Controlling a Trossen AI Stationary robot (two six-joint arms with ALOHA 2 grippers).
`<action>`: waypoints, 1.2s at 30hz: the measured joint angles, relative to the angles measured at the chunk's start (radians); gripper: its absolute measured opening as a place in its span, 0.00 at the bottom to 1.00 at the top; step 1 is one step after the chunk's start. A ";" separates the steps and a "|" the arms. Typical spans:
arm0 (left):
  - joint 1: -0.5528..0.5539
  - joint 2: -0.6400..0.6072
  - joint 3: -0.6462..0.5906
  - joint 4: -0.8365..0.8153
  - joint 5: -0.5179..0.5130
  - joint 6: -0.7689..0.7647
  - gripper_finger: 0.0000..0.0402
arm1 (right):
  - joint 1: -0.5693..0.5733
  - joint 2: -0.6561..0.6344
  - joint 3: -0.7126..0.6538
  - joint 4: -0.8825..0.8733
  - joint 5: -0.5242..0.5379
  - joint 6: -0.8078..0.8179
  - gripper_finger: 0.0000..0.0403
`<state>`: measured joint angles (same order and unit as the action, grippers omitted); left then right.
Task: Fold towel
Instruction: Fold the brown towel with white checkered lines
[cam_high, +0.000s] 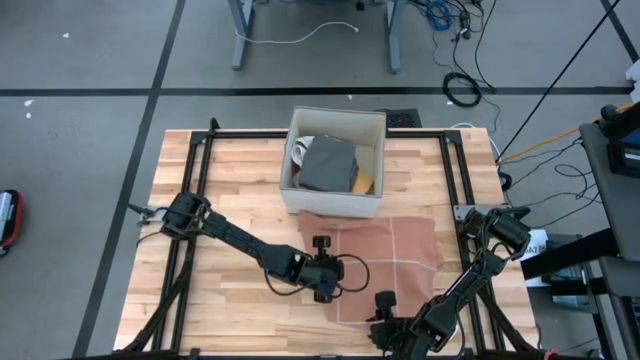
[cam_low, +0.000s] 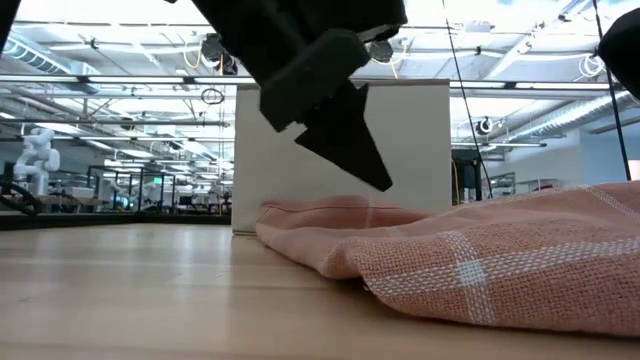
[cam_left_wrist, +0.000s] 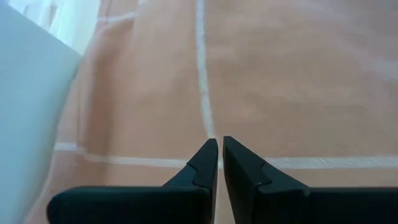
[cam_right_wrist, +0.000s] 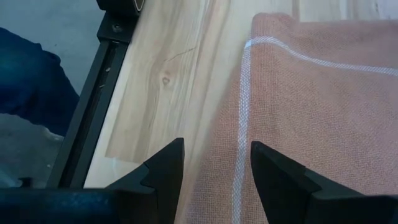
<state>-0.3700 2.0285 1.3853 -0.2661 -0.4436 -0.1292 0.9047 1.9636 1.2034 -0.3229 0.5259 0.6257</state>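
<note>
The salmon towel (cam_high: 390, 250) with thin white stripes lies spread on the wooden table, its far edge against the white box (cam_high: 335, 160). My left gripper (cam_high: 342, 268) hangs shut just above the towel's left part, over a crossing of stripes (cam_left_wrist: 208, 160). In the low view its fingers (cam_low: 345, 140) stand clear of the cloth (cam_low: 480, 260). My right gripper (cam_right_wrist: 217, 168) is open above the towel's near edge (cam_right_wrist: 217, 143), one finger over bare wood and one over cloth (cam_right_wrist: 323, 112); I cannot tell whether it touches.
The white box holds a grey folded cloth (cam_high: 328, 165) and stands at the table's far middle. Black frame rails (cam_high: 195, 250) run along the table's left and right sides. Bare wood (cam_high: 230, 300) lies left of the towel. A dark blue shape (cam_right_wrist: 25, 74) shows beyond a rail.
</note>
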 joint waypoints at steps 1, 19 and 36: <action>-0.004 0.000 0.000 -0.011 0.002 -0.011 0.08 | 0.000 0.000 0.000 0.000 0.000 -0.002 0.42; -0.190 0.000 0.000 -0.175 0.039 -0.055 0.08 | -0.022 0.000 0.000 0.006 -0.001 -0.046 0.42; -0.247 -0.002 -0.159 -0.060 -0.115 -0.184 0.08 | -0.132 0.021 0.000 0.027 -0.027 -0.111 0.35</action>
<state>-0.6170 2.0270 1.2259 -0.3262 -0.5588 -0.3131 0.7727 1.9846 1.2037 -0.2955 0.4984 0.5152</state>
